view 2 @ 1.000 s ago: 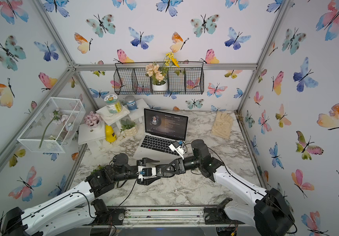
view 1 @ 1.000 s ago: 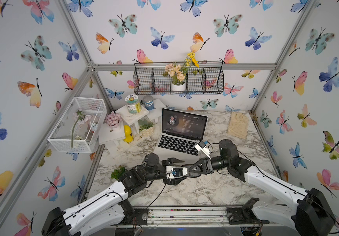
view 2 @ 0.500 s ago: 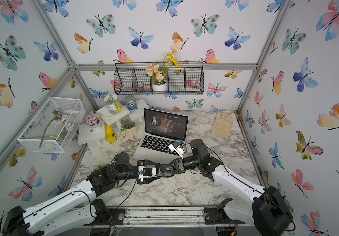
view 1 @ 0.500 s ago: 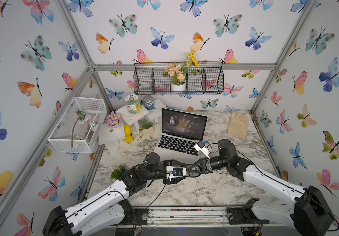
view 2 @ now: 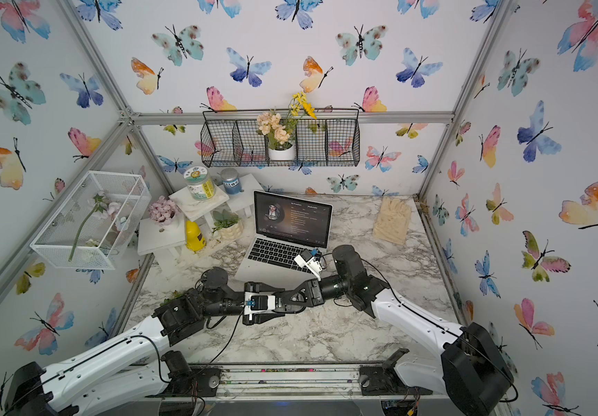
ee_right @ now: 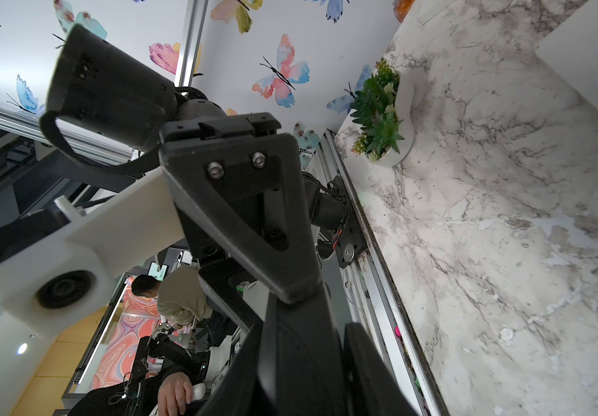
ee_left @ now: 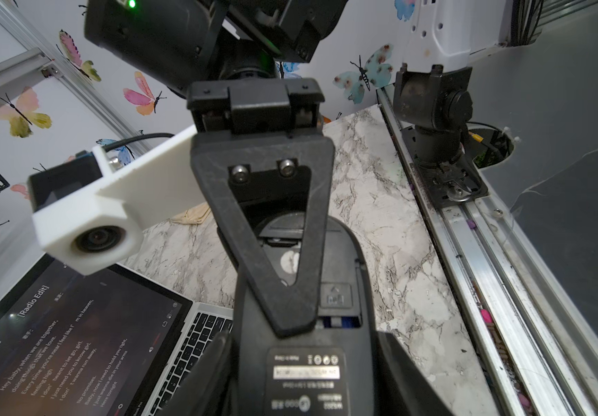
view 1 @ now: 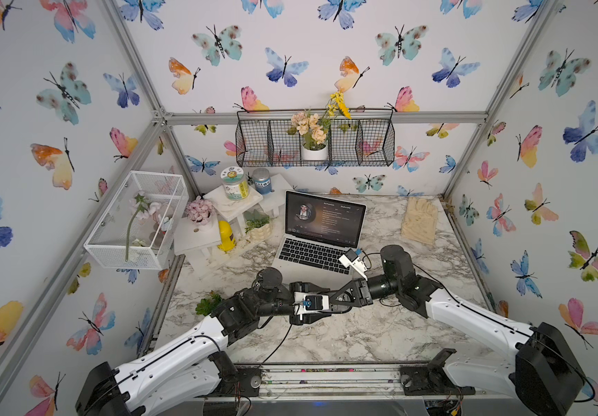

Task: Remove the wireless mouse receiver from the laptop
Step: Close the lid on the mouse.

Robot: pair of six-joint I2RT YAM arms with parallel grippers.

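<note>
- Laptop (view 1: 312, 252) open at mid frame in both top views, dark screen showing a music player, on marble table (view 1: 362, 335).
- At lower centre, left gripper (view 1: 331, 309) and right gripper (view 1: 339, 300) meet tip to tip, just in front of the laptop, above the table.
- Left wrist camera (view 1: 312, 302) hides whatever sits between them, so jaw widths are unreadable here.
- Right wrist camera (view 1: 353, 260) covers the laptop's right front corner. The receiver is too small to find in either top view.
- Left wrist view: black mouse (ee_left: 340, 259) belly up at lower centre, underside bay open, label (ee_left: 306, 372) facing the lens.
- The left gripper (ee_left: 303, 360) has fingers (ee_left: 214, 367) on both long sides of the mouse, touching it: a medium-wide hold on the mouse.
- One triangular finger (ee_left: 225, 223) of the right gripper lies across the mouse belly, tip near frame centre. The other finger is hidden behind the mouse, so clamped or loose: cannot tell.
- Small dark square piece (ee_left: 335, 297) sits in the open bay, right of that tip. It may be the receiver; cannot tell.
- The laptop's screen and keys are at lower left of this view.
- Right wrist view: a finger (ee_right: 240, 201) of the left gripper is at centre.
- A dark bulk fills bottom centre between the right gripper's (ee_right: 304, 367) own fingers, with a thin light gap beside one. Grip unclear.
- Succulent (ee_right: 380, 108) in a white pot at upper right, on the table.
</note>
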